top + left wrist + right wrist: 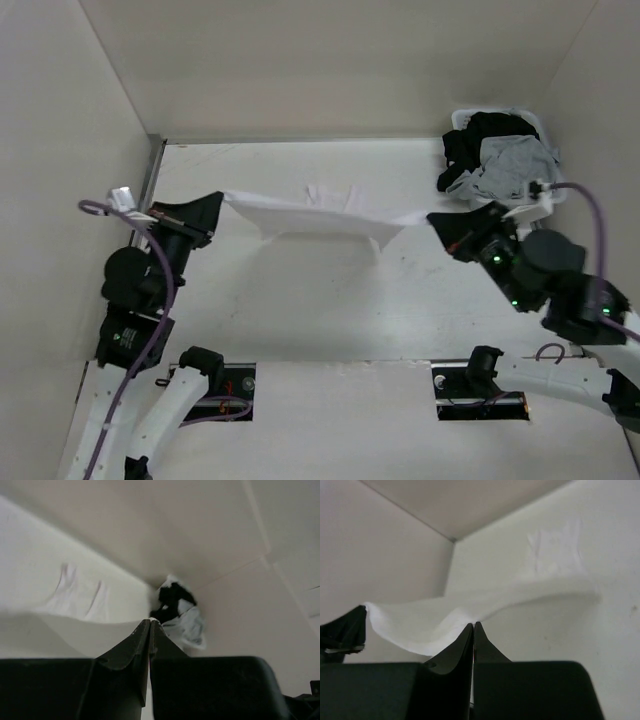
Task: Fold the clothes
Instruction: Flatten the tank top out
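Just thin, limp white top

In the left wrist view the black and grey garments are only a blurred heap. The left tool and right tool block the bottom of their own views, hiding where each pinches the white tank top.

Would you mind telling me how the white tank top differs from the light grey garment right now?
The white tank top hangs stretched between the left gripper and right gripper; the light grey garment lies crumpled at the far right, ungripped. The top is white, the other grey. Both are soft cloth.
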